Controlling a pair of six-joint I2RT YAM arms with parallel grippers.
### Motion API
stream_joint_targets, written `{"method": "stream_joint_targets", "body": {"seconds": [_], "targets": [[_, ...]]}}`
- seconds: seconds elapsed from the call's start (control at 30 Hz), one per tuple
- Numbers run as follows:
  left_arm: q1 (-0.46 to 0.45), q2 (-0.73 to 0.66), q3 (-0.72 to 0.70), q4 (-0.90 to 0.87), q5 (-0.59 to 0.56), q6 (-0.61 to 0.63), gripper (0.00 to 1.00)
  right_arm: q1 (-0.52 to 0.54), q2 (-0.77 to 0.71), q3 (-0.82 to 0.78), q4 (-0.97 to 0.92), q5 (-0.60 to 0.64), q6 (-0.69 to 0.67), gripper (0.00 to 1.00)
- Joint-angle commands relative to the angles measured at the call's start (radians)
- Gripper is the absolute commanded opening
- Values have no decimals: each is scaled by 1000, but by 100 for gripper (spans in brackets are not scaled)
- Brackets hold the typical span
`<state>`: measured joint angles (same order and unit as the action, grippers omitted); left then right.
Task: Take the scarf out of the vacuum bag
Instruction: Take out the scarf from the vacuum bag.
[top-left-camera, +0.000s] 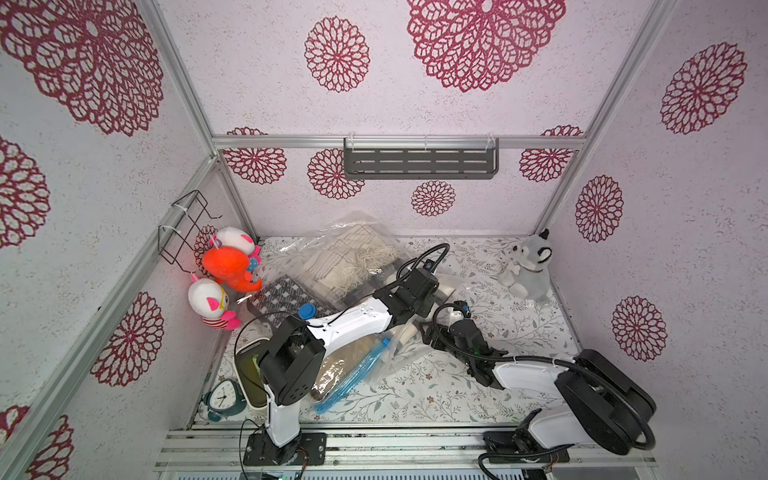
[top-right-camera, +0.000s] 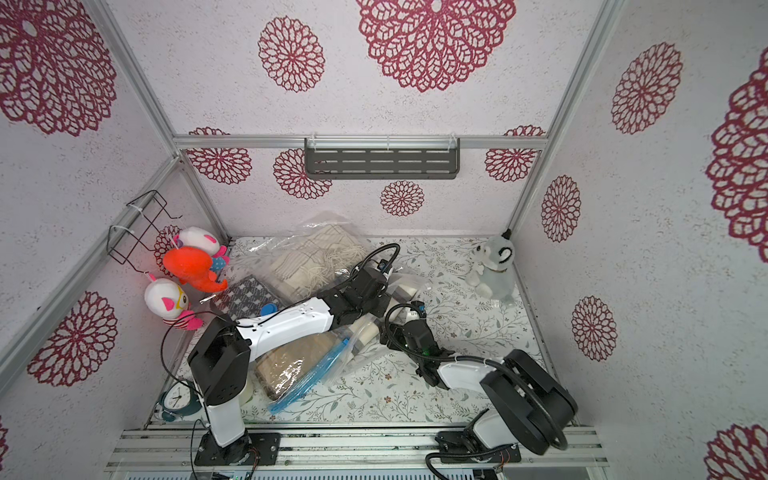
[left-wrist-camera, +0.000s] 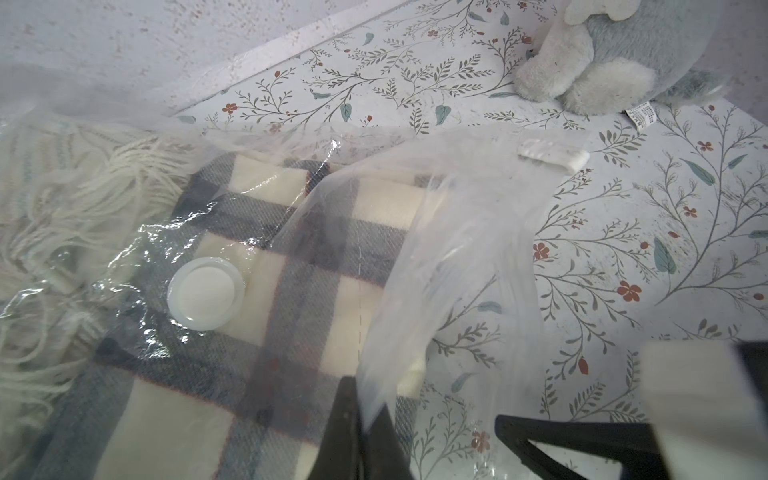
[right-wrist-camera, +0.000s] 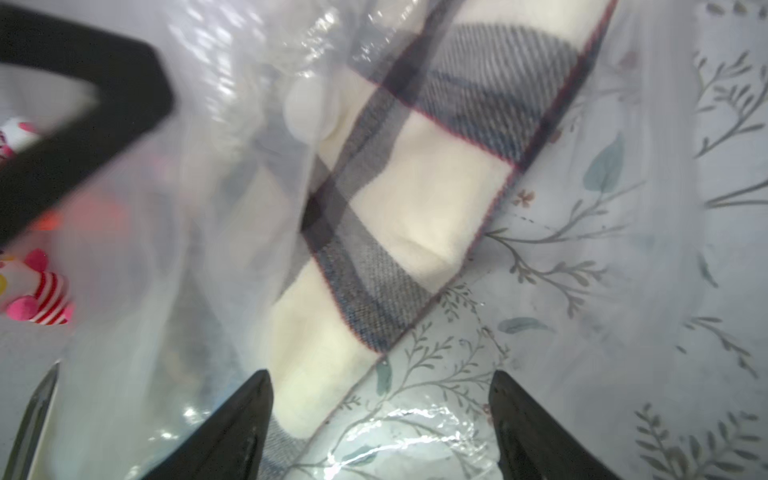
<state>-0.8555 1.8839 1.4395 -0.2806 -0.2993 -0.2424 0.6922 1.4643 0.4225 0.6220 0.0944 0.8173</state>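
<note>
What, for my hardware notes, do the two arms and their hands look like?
The left arm and right arm have white shells, black joints and black cables looping at the wrists. The left hand and right hand have black, tapered fingers.

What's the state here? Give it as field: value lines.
bag: clear, one layer of film pinched up
scarf: plaid, seen through the bag film
valve: white, round, over the scarf
left end effector: shut on bag film
right end effector: open, at the scarf's corner, gripping nothing
other bags: blue-zip bag toward the arm bases
plush: grey, far right corner
</note>
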Motion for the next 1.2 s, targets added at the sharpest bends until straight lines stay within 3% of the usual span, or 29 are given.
{"method": "stream_joint_targets", "body": {"seconds": [0.0,0.3,0.8,0.87,0.97,1.03,1.13,1.17], "targets": [[7,-16,12,91,7,-20,0,-21,86,35,156,-67,46,83],[3,-26,3,114,3,-28,0,-113,210,83,173,-106,103,87],[-32,-95,-42,198,-73,-36,0,-126,475,254,304,-149,174,84],[-36,-101,-49,219,-87,-36,0,-120,515,299,309,-153,171,74],[-35,-78,-20,184,-137,-31,0,-121,558,335,340,-184,166,37],[-31,-47,1,154,-186,-24,0,-121,555,323,364,-198,161,30],[-11,-17,-3,155,-187,-41,0,-123,513,289,361,-188,129,3],[1,-12,-6,157,-177,-55,0,-123,495,272,360,-187,123,0]]}}
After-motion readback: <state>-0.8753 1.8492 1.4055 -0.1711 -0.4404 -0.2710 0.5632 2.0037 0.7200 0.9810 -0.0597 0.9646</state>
